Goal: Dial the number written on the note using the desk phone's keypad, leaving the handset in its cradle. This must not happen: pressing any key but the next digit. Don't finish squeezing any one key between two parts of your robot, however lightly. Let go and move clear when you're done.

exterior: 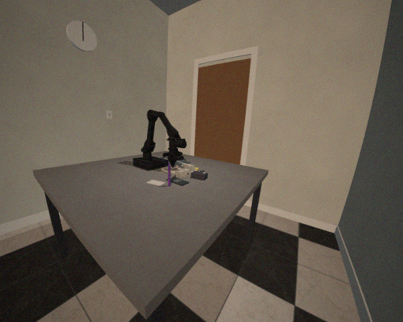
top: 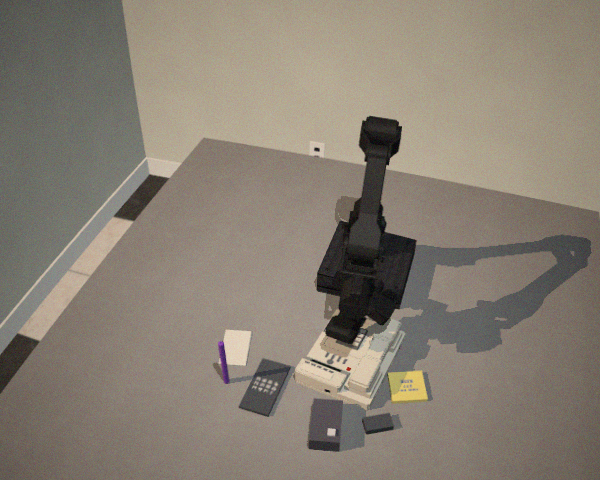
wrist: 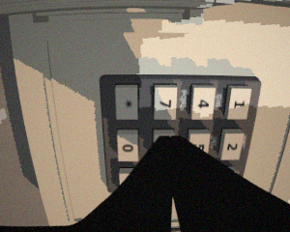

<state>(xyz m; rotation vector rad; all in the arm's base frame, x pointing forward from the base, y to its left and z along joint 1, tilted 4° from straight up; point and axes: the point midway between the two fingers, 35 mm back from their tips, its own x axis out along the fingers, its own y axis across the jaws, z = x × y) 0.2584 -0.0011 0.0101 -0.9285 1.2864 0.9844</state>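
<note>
My closed gripper (wrist: 169, 146), jaws fully together and holding nothing, is poised at the keypad (wrist: 107, 121) of the desk phone (top: 323, 379) (exterior: 183, 173), its tips overlapping the 8 key; contact cannot be determined. The phone lies on the table (top: 150, 320) (exterior: 142, 215) in front of my base, between the dark calculator (top: 265, 400) and the yellow note (top: 408, 395). The handset (top: 368, 373) rests in its cradle.

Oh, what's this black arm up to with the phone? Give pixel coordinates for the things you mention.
The arm holds nothing; its closed pincer (wrist: 169, 146) is poised at the keypad (wrist: 253, 121) of a cream desk phone (top: 316, 379) (wrist: 280, 58), its tip in front of the key between 0 and 5. It is there to dial the number on a note; whether that key is pressed, I can't tell. The handset (top: 368, 373) rests in its cradle.
</note>
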